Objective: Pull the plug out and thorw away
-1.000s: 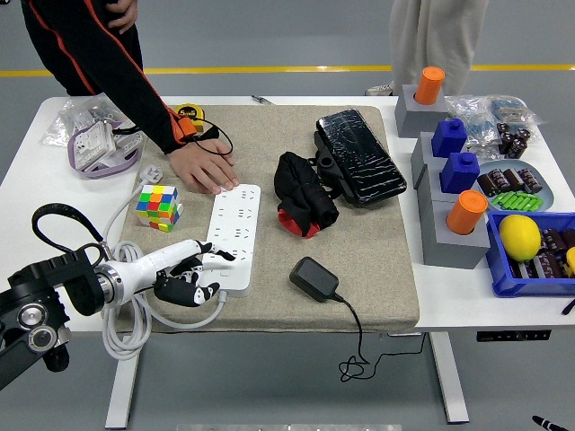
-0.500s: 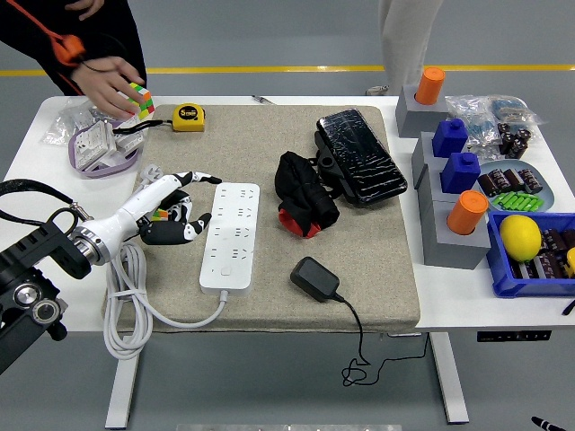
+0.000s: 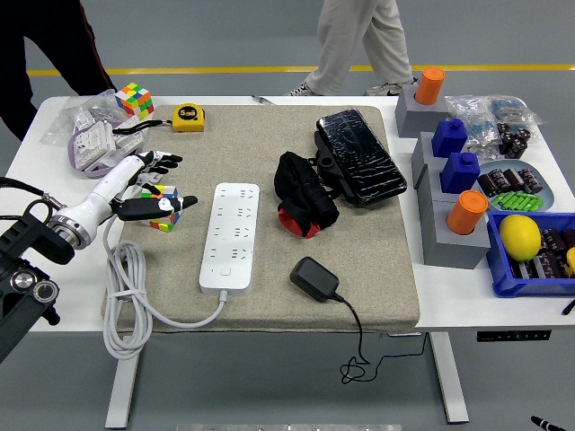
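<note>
Left hand [image 3: 144,184], left of frame, fingers spread, gripping nothing, hovering over a multicoloured puzzle cube [image 3: 162,207]. White plastic power strip [image 3: 229,236] lies centre-left on the beige mat [image 3: 377,269] (no plug in its sockets). Black adapter [image 3: 314,277] lies loose, lower centre.

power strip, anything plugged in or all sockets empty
Empty: the white power strip shows only bare sockets; the black adapter lies apart on the mat.

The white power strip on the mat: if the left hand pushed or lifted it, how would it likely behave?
The power strip is a long, flat bar lying on the cloth mat, so it would probably slide stiffly rather than roll or tip. Its thick white cable lies looped off the near end and would likely drag and tug. Its smooth casing may be slippery for the left hand.
</note>
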`<state>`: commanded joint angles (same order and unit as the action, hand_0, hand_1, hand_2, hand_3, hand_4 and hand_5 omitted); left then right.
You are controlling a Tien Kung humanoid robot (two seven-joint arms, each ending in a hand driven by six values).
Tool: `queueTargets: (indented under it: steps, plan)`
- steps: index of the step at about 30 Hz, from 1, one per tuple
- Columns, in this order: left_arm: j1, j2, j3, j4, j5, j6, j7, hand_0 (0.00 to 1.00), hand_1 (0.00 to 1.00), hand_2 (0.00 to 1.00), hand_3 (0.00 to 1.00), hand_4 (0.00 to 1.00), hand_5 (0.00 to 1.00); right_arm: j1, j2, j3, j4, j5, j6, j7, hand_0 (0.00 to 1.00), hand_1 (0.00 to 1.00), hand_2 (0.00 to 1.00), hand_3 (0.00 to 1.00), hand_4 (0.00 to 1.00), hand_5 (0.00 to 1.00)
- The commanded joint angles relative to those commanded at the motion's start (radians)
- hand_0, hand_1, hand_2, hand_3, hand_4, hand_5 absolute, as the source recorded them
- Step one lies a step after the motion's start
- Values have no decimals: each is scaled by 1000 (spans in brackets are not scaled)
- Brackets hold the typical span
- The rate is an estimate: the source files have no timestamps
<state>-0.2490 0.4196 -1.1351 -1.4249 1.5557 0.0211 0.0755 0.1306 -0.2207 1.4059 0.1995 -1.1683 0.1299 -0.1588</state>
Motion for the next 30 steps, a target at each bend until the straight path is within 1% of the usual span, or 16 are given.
queueTargets:
  steps: [2, 3, 7, 8, 9, 14, 15, 20, 21, 30]
  plan:
    - [3, -1, -5, -3, -3, 8, -13, 833, 936, 923, 924, 998, 608, -1, -1, -1, -1, 0, 0, 0, 633, 626, 618, 564, 987, 443]
    - [4, -2, -8, -4, -6, 13, -18, 964, 998, 998, 987, 998, 730, -1, -1, -2, -1, 0, 0, -1, 633, 626, 617, 565, 987, 442]
    - [9, -7, -24, -9, -15, 28, -37, 964, 998, 998, 987, 998, 730, 1, -2, -7, 0, 3, 0, 0, 633, 626, 617, 565, 987, 442]
    - [9, -7, -28, -11, -16, 30, -33, 964, 998, 998, 987, 998, 730, 2, -2, -8, 0, 3, 0, 0, 633, 626, 617, 565, 987, 442]
    - [9, -6, -30, -11, -18, 29, -31, 877, 932, 933, 916, 998, 669, 2, -2, -8, 0, 4, 0, 0, 633, 626, 617, 566, 987, 442]
    - [12, 2, -35, -12, -27, 30, -36, 877, 932, 933, 916, 998, 669, 5, -3, -11, 0, 7, -1, 0, 633, 626, 617, 566, 987, 442]
    - [14, 3, -39, -13, -28, 31, -37, 854, 896, 874, 857, 998, 645, 5, -3, -12, 0, 8, 0, -1, 633, 626, 618, 565, 987, 443]
    - [22, 5, -46, -14, -34, 29, -33, 854, 896, 874, 857, 998, 645, 3, -3, -17, -2, 10, 0, -1, 633, 626, 618, 565, 987, 443]
    - [23, 6, -46, -14, -34, 28, -32, 766, 804, 797, 800, 998, 589, 3, -3, -18, -2, 11, 1, -2, 633, 626, 618, 566, 987, 443]
    - [24, 5, -68, -22, -36, 25, -40, 750, 791, 786, 785, 998, 571, 3, -5, -32, -1, 16, 1, -2, 633, 626, 618, 566, 988, 444]
